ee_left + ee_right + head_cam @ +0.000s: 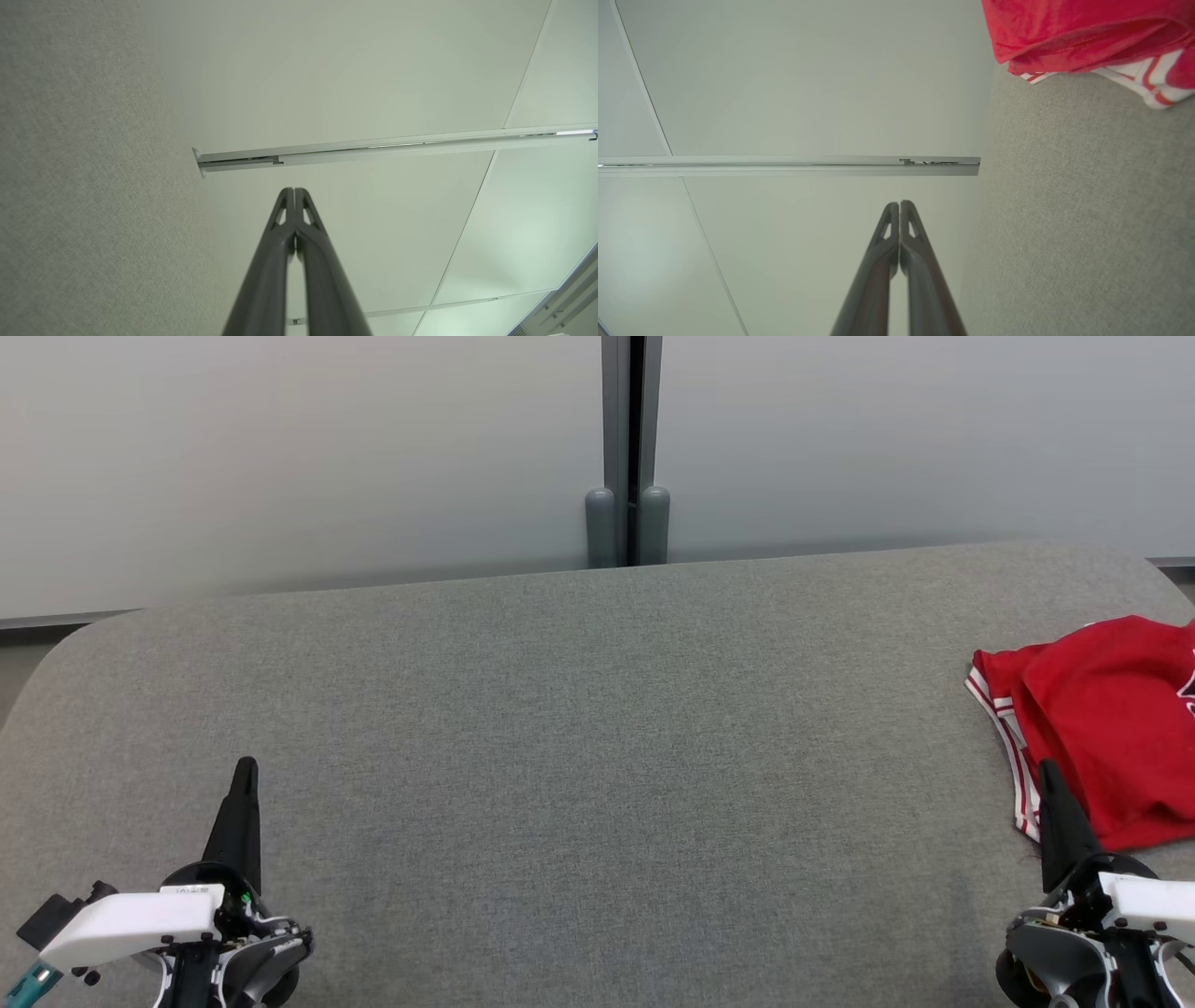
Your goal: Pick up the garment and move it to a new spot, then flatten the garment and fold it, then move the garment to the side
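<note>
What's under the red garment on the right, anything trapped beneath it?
The red garment lies bunched on the grey surface, striped trim showing along its edge. Nothing pokes out from beneath, but its folds hide what they cover, and its right part runs out of view.

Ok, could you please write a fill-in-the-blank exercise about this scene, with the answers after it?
1. The garment is mostly ____, with white stripes along its edge.
2. Seen from the robot, the garment lies at the ____ end of the grey surface.
3. Both the left gripper and the right gripper have their fingers ____, holding nothing.
Missing words: red; right; shut.
</note>
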